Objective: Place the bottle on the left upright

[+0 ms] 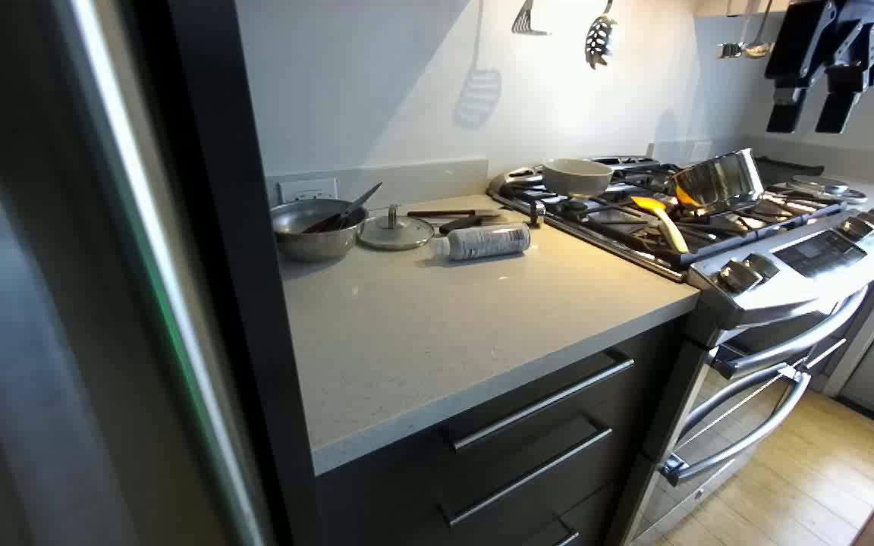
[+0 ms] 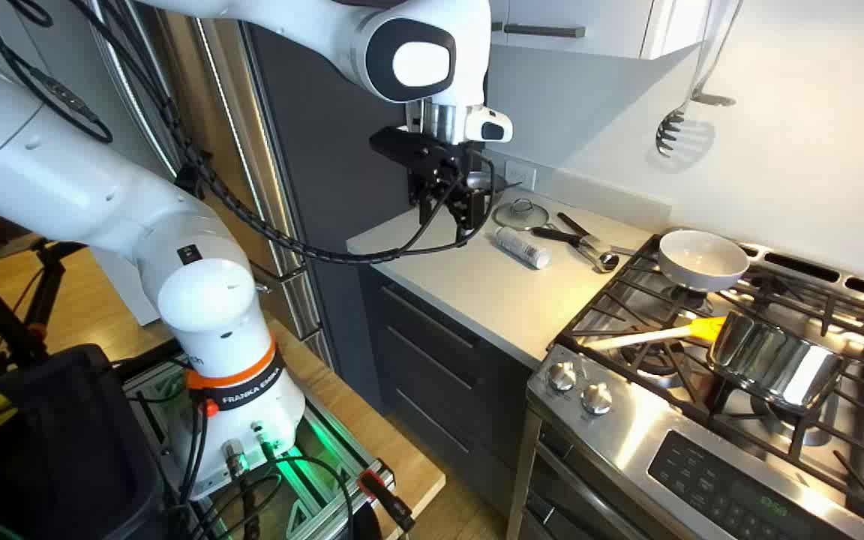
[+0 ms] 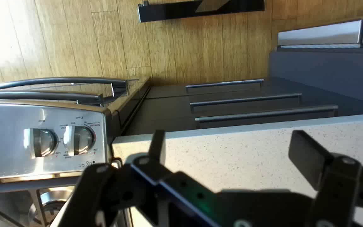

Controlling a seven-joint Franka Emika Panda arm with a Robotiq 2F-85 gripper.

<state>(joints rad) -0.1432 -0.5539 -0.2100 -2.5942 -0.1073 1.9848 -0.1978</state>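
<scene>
The bottle (image 1: 488,243) is grey and slightly translucent, with a printed label and a narrower neck. It lies on its side on the pale counter, and it also shows lying there in an exterior view (image 2: 520,247). My gripper (image 1: 812,115) is raised above worktop height, apart from the bottle. It also shows in an exterior view (image 2: 445,225), partly behind cables. In the wrist view my gripper (image 3: 232,151) has its fingers wide apart with only bare counter seen between them. The bottle is out of the wrist view.
A metal bowl (image 1: 315,241) holding utensils, a glass lid (image 1: 396,232) and dark-handled utensils (image 2: 568,238) lie near the bottle. The stove (image 2: 649,397) carries a white bowl (image 2: 703,261), a tilted steel pot (image 2: 773,364) and a yellow-tipped spatula (image 2: 646,335). A tall panel (image 1: 243,303) bounds the counter.
</scene>
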